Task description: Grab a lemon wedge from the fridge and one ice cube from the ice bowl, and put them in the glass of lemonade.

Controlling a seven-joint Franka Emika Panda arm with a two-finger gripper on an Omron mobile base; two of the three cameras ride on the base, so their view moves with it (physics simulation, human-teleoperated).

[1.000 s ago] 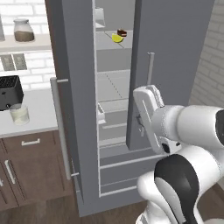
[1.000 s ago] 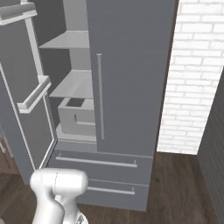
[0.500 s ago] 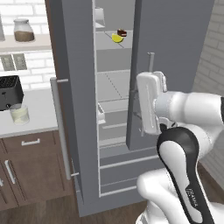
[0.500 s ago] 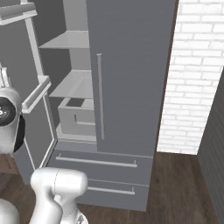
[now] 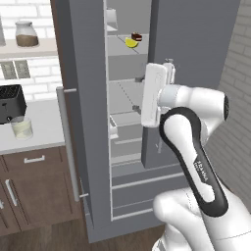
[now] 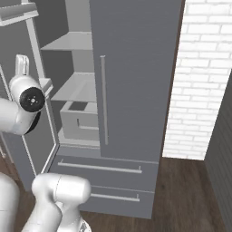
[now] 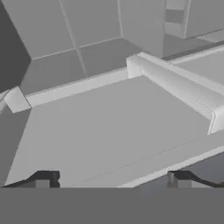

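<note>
the lemon wedge (image 5: pixel 131 42) lies on an upper shelf of the open fridge (image 5: pixel 88 122), beside a dark block. the gripper (image 7: pixel 111 178) is released, empty. judged light, soft, slippery; pinch its flat sides gently.

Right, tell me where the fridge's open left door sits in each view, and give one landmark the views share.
Left base view: the open door stands left of centre, its handle on the outer face toward the counter.
Right base view: the door runs down the left edge, inner side showing, behind the robot's arm.
Hand view: the door's grey inner panel and white bins are ahead.
Shared landmark: the closed right door's long silver handle, partly hidden by the arm in the left base view.
</note>
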